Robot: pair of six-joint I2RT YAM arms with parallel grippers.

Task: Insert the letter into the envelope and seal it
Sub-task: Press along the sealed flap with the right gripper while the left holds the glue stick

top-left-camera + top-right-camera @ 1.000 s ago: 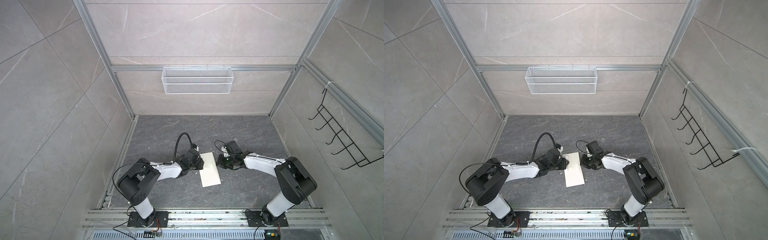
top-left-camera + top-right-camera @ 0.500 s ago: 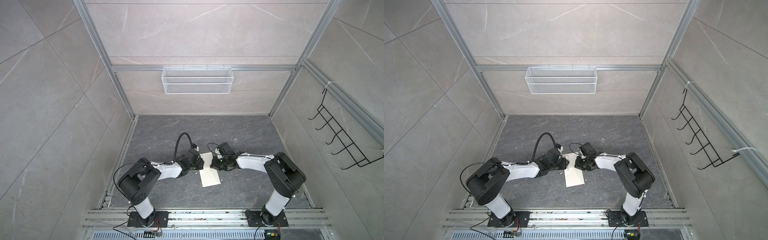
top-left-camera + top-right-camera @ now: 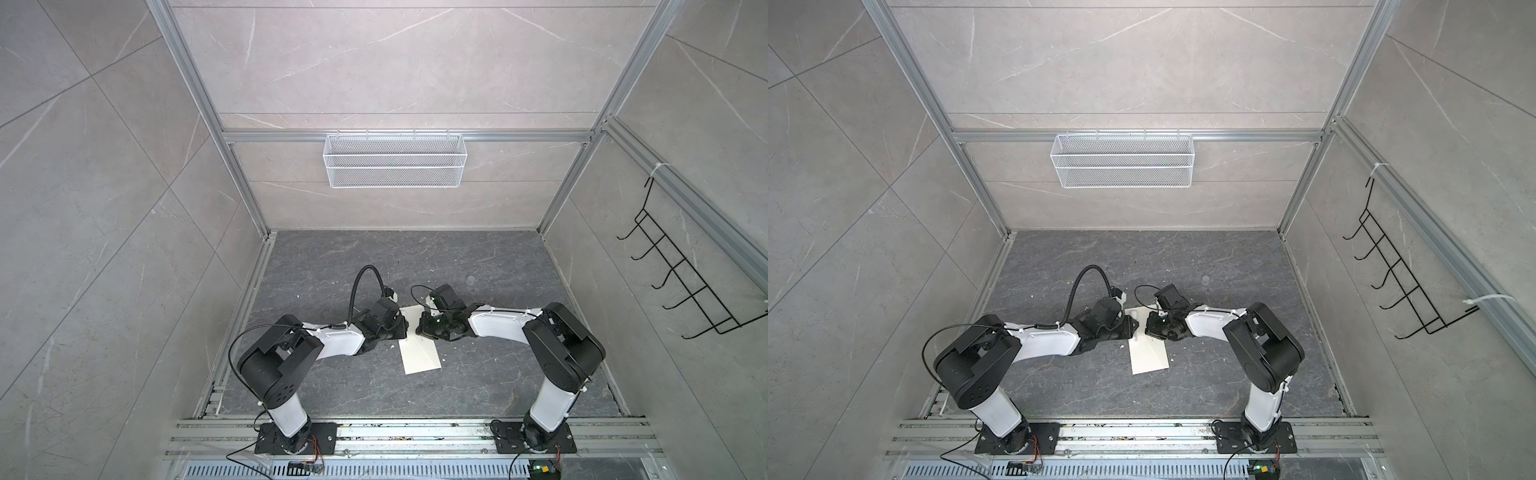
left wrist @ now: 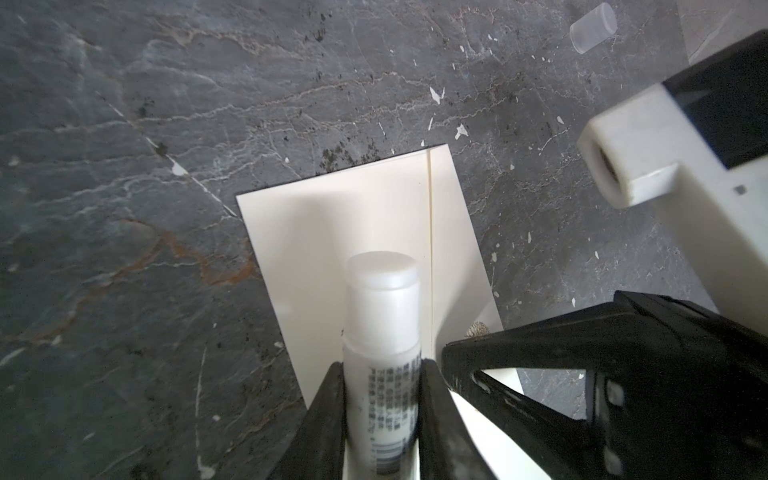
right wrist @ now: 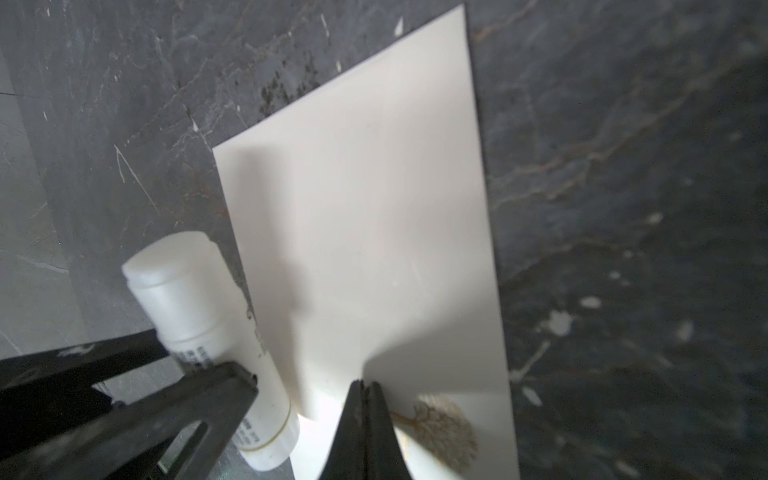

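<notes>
The cream-white envelope (image 3: 420,355) (image 3: 1148,355) lies flat on the dark floor between both arms. My left gripper (image 4: 382,370) (image 3: 400,327) is shut on a small white glue-stick tube (image 4: 382,316) (image 5: 195,299), which pokes out over the envelope's (image 4: 365,224) edge. My right gripper (image 5: 365,384) (image 3: 423,328) is shut with nothing between its fingers. Its tips rest on the envelope (image 5: 374,199) right beside a dark tree-like emblem (image 5: 446,424). The two grippers nearly meet over the envelope's far half. The letter is out of view.
A small clear cap (image 3: 471,279) (image 4: 592,27) lies on the floor behind the right arm. White scraps dot the floor. A wire basket (image 3: 395,166) hangs on the back wall and a black hook rack (image 3: 681,286) on the right wall.
My right gripper has moved left, from beside the envelope to over it, close to the left gripper. The left arm with the glue stick has stayed put.
</notes>
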